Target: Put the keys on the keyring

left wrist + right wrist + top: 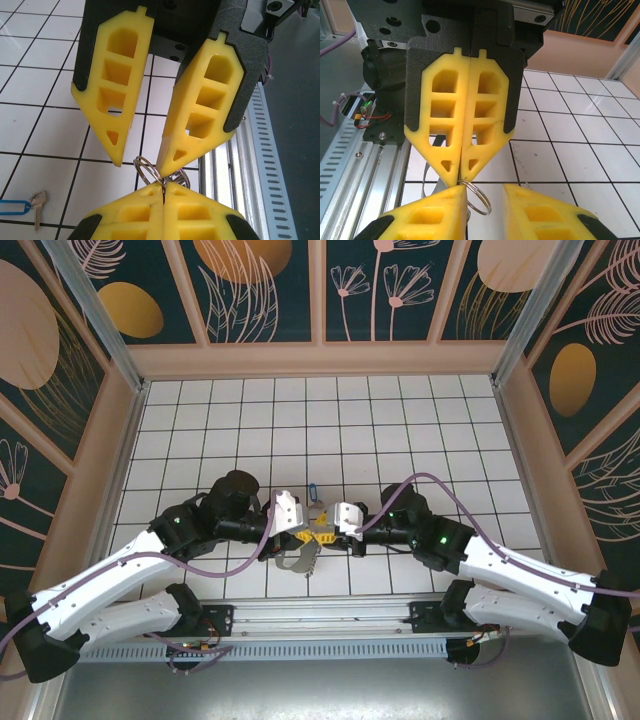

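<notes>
The keyring is a grey loop (297,562) hanging under the two grippers, with silvery split rings (146,170) at its top. My left gripper (164,186) is shut on one silvery ring, pinching it at the fingertips (451,172). My right gripper (485,192) faces it tip to tip, open, its jaws straddling the same ring (482,200); one fingertip (167,157) touches the wire. The key with its blue tag (14,207) lies flat on the white tiles, apart from both grippers, just beyond them (316,492).
A slotted aluminium rail (260,165) runs along the near edge of the tiled floor, close under the grippers. Wooden-framed patterned walls (320,358) enclose the floor on three sides. Purple cables loop over both arms.
</notes>
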Controlling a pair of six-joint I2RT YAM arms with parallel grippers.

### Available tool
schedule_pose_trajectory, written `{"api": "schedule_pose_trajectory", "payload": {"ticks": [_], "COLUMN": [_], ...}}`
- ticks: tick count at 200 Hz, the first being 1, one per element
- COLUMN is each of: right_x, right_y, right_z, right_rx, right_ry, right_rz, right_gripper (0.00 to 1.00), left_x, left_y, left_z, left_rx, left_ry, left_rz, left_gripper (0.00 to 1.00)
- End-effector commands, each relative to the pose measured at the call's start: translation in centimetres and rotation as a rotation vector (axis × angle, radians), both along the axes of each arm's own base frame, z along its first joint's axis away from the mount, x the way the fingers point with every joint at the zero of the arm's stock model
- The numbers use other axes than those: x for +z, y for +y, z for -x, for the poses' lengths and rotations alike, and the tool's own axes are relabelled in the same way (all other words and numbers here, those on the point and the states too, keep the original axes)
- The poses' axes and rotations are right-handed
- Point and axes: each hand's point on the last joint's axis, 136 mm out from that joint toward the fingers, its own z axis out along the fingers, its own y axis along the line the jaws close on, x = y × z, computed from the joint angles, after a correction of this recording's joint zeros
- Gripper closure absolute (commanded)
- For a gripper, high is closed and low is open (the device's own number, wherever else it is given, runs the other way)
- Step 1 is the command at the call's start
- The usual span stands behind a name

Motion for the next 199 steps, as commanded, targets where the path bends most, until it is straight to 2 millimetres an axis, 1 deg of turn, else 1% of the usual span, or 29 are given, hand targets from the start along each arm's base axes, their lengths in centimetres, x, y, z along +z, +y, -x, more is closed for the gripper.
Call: {"api": "schedule_pose_trajectory", "payload": {"ticks": [1, 40, 111, 133, 157, 175, 178, 192, 199], "right_x": [0.8, 0.7, 0.6, 0.6, 0.8, 1.4, 1.5, 2.1, 2.4], "right_y": [0.4, 0.3, 0.3, 0.2, 0.2, -0.1, -0.1, -0.4, -0.6], "right_z": [0.8, 0.9, 1.0, 1.1, 1.0, 0.8, 0.8, 0.6, 0.5], "right_rx": [0.052, 0.056, 0.062, 0.066, 0.060, 0.040, 0.036, 0.017, 0.008], "right_ry": [-0.004, -0.002, 0.003, 0.002, -0.005, -0.022, -0.023, -0.023, -0.021], "right_rz": [-0.003, 0.005, 0.011, 0.010, 0.003, -0.020, -0.026, -0.056, -0.073], "right_gripper": [0.75, 0.78, 0.94, 1.00, 1.00, 1.00, 1.00, 1.00, 1.00], "left_x": [2.2, 2.2, 2.7, 2.6, 2.6, 2.7, 2.7, 2.9, 3.1], "left_y": [-0.5, -0.6, -0.7, -0.8, -0.8, -0.9, -0.9, -0.8, -0.8], "left_z": [0.0, -0.1, -0.3, -0.4, -0.6, -0.6, -0.6, -0.7, -0.7], "left_rx": [-0.029, -0.029, -0.018, -0.013, -0.006, -0.001, 0.000, 0.011, 0.016], "left_ry": [-0.048, -0.052, -0.069, -0.068, -0.065, -0.064, -0.065, -0.070, -0.075], "left_rz": [0.055, 0.054, 0.078, 0.078, 0.082, 0.090, 0.094, 0.110, 0.122], "left_gripper": [1.00, 1.00, 1.00, 1.00, 1.00, 1.00, 0.97, 0.73, 0.67]}}
